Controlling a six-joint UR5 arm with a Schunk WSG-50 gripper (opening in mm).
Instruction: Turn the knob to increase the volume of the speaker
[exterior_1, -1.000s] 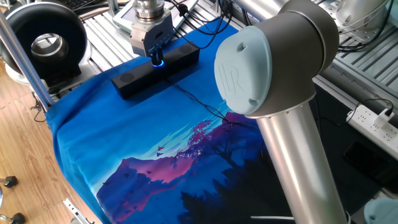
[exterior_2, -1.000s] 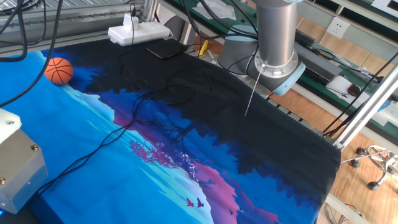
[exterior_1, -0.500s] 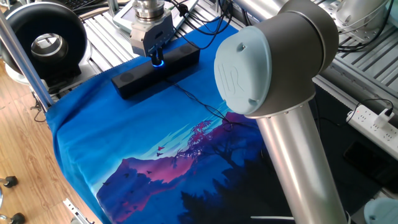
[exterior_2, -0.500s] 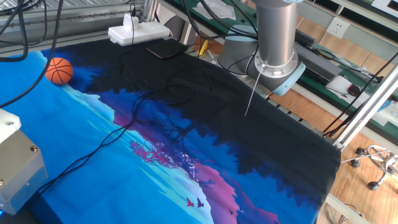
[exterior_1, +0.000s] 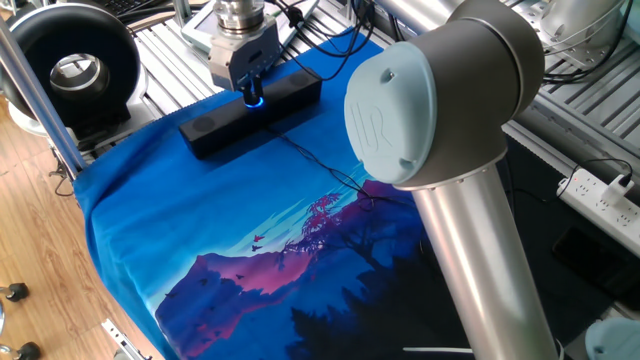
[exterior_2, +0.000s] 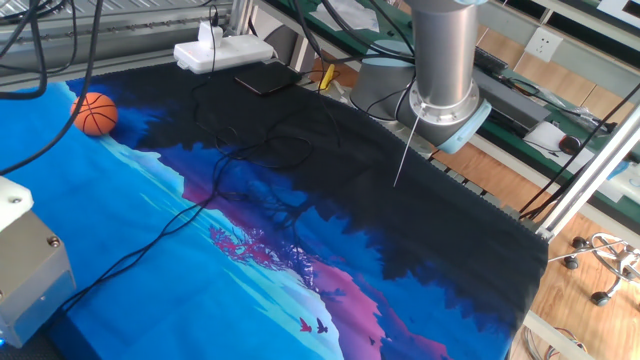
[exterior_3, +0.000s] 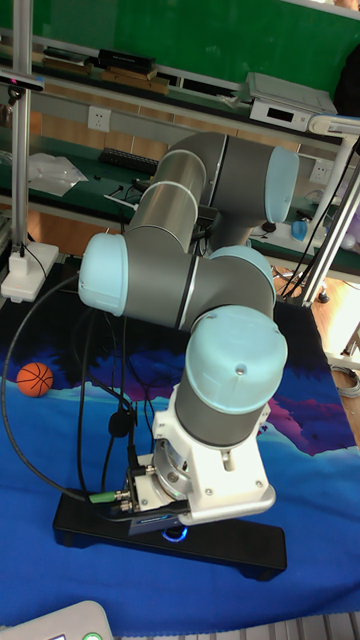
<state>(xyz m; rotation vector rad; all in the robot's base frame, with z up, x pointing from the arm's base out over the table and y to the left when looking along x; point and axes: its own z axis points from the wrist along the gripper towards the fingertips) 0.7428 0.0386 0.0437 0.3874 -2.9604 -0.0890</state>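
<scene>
The speaker is a long black bar lying across the far end of the blue printed cloth, with a thin cable trailing toward the middle. Its knob glows blue at the bar's middle. My gripper comes straight down onto the knob, black fingers closed around it. In the tall fixed view the speaker lies near the front, and the knob's blue glow shows just under the wrist, which hides the fingertips.
A large round black ring-shaped device stands left of the speaker. An orange ball, a white power strip and a flat black item lie at the cloth's far side. The arm's elbow fills the foreground.
The grey wrist housing at the lower left of the other fixed view has shifted slightly, as if turning. The speaker and the arm stay where they were.
</scene>
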